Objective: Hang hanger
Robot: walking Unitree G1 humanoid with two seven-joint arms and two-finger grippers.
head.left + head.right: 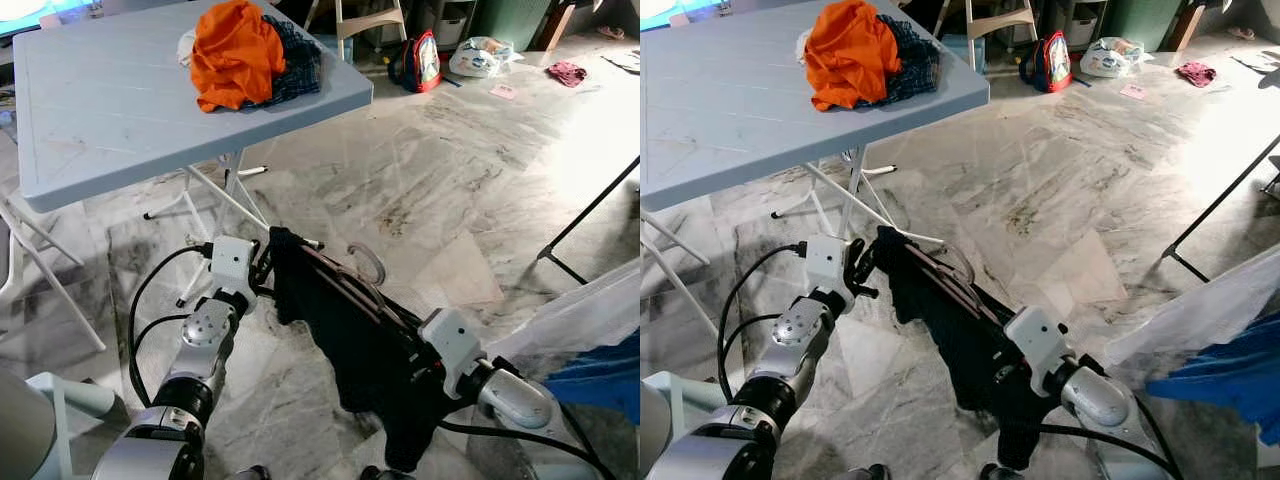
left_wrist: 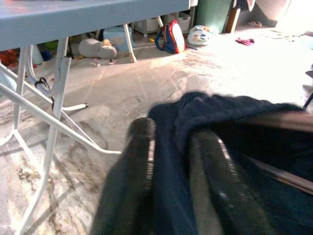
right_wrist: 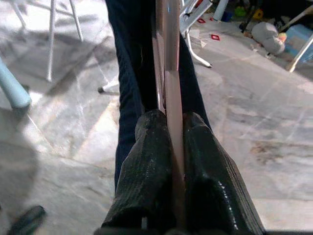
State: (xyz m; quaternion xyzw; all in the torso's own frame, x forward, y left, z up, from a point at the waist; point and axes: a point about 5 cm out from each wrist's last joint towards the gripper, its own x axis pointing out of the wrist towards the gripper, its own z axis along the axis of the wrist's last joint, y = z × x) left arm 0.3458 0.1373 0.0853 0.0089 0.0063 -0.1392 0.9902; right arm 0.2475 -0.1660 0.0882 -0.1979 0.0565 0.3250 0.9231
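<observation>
While you hold this load between both arms, work across it from the left: your left gripper (image 2: 166, 186) has its two black fingers pressed onto the shoulder end of the dark navy garment (image 1: 350, 340), cloth bunched between them in the left wrist view. From there the slim plastic hanger with a plastic hook (image 1: 345, 285) runs diagonally down toward your right side, its long axis slanting from upper left to lower right, with the curved hook (image 1: 372, 262) rising off its middle and pointing away from you over the grey marble floor (image 1: 440, 170). At the low end, your right gripper (image 3: 168, 161) pinches the hanger bar itself, fingers tight on either side. The grey folding table (image 1: 90, 110) with orange and plaid clothes (image 1: 240, 55) stands beyond your left arm. No rail can be made out, so the hook, midway between both grippers, has nowhere to go yet.
</observation>
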